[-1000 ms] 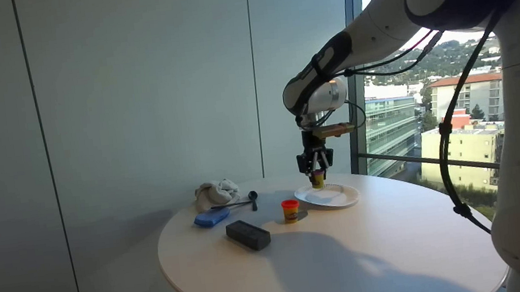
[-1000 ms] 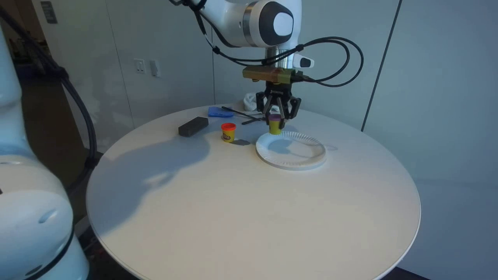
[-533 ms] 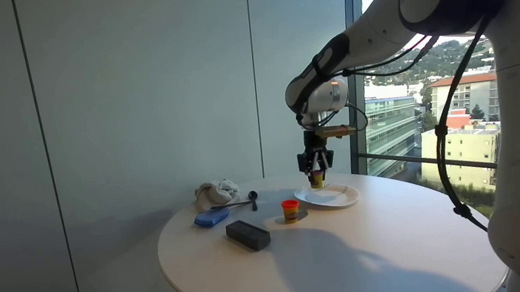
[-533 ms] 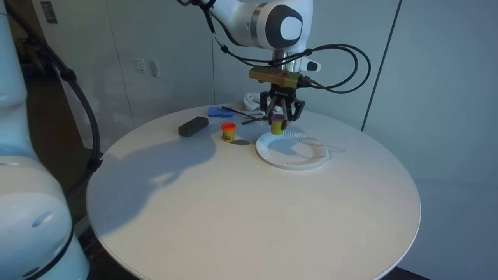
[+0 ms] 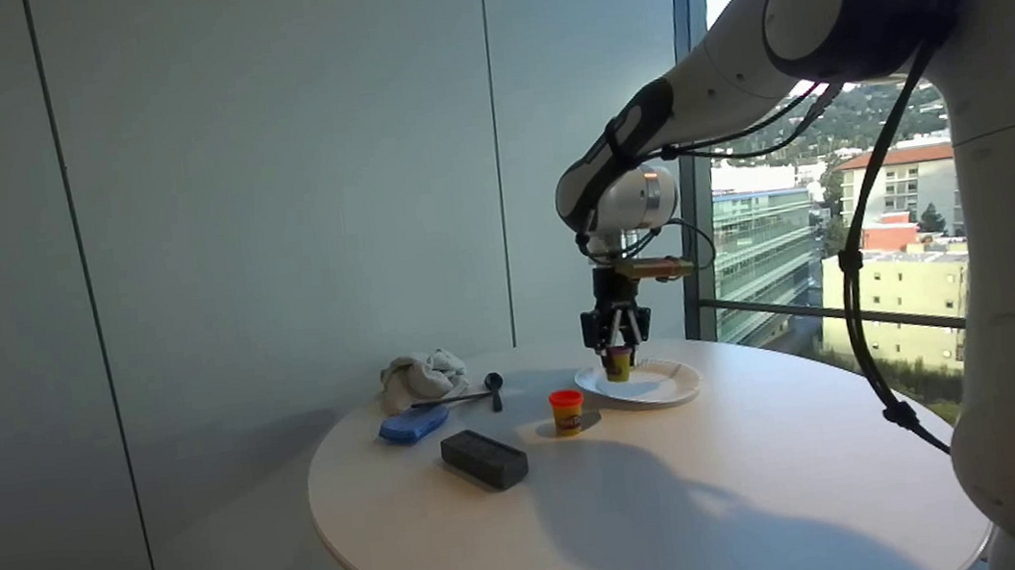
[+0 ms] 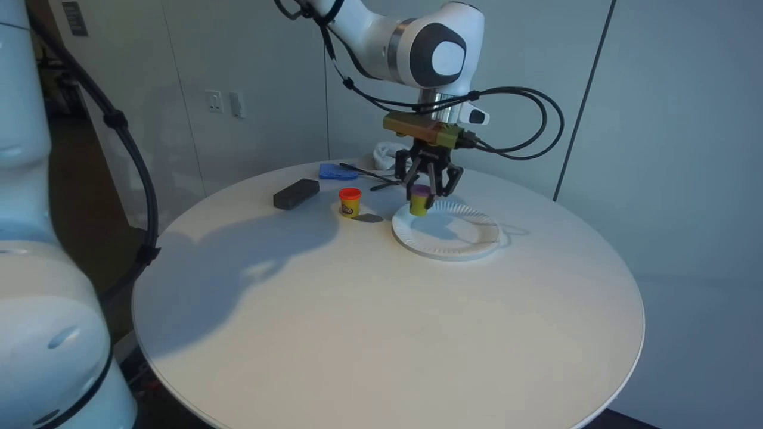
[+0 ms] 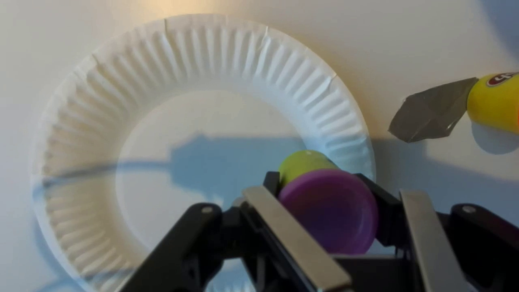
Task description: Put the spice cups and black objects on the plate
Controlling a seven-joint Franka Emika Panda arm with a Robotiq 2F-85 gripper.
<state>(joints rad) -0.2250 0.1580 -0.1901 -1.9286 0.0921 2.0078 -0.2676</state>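
On the white tabletop [image 6: 387,333], left in both exterior views, we find a matte black rectangular block [image 6: 296,194], then a red-lidded yellow cup [image 6: 350,203]. The black gripper [image 6: 420,199] grasps a purple-lidded yellow-green cup [image 6: 419,204] over a ribbed white paper plate [image 6: 458,239] whose sloping rim could tip it on release.

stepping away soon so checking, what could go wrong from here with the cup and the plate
If the gripper lets go here, the purple-lidded cup could tip: it's held near the fluted edge of the plate, not over the middle. The black block looks long, so it might crowd that cup later.
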